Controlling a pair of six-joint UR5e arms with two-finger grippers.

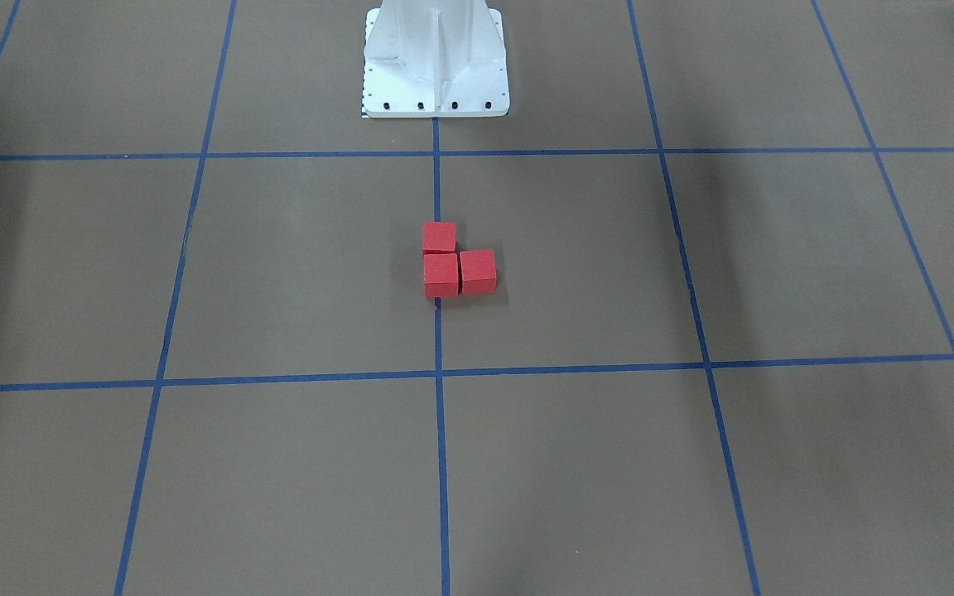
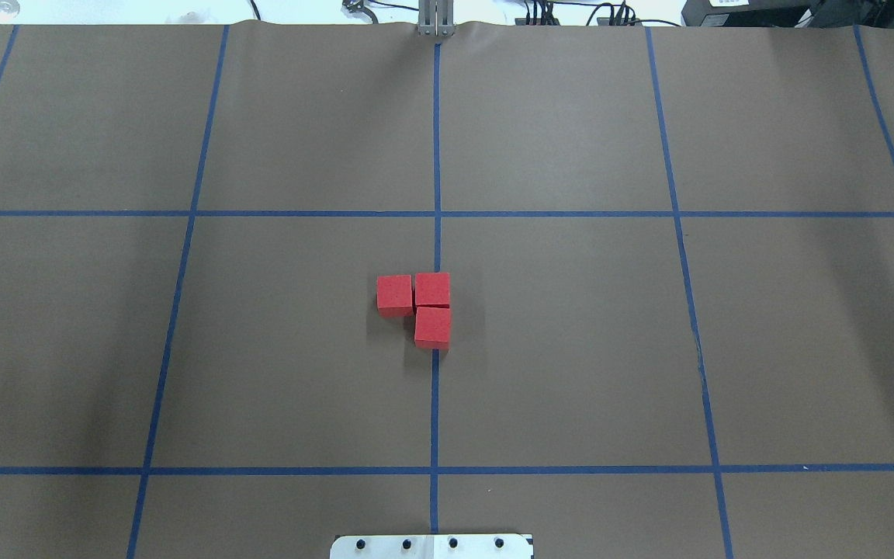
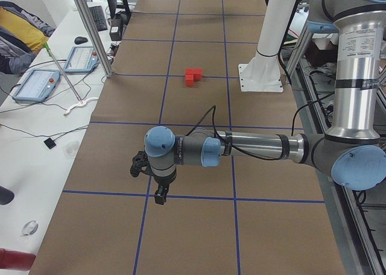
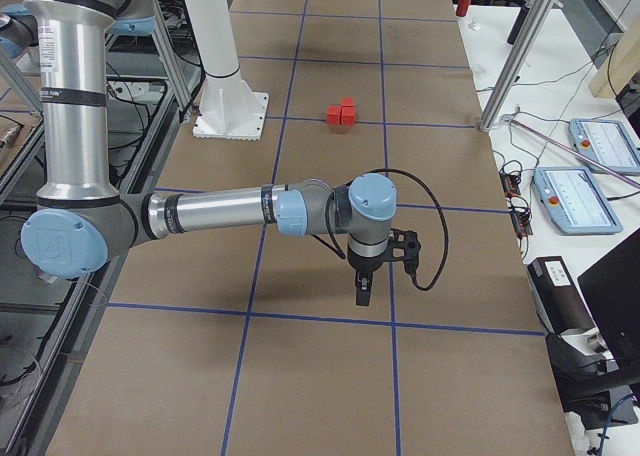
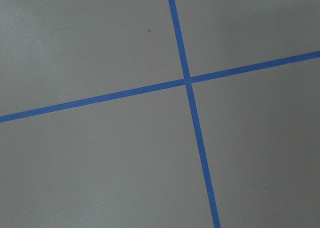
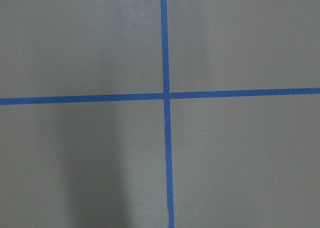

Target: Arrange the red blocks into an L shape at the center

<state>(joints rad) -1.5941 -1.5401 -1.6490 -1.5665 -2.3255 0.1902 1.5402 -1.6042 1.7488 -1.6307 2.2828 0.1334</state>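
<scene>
Red blocks point(image 2: 431, 289) are sitting in an L, far from left gripper point(image 3: 158, 195) and right gripper point(image 4: 362, 294); can't tell their opening.

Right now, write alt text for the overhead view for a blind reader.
Three red blocks form a tight L on a brown floor, over its middle blue tape line. A white base plate edges in at the bottom.
</scene>
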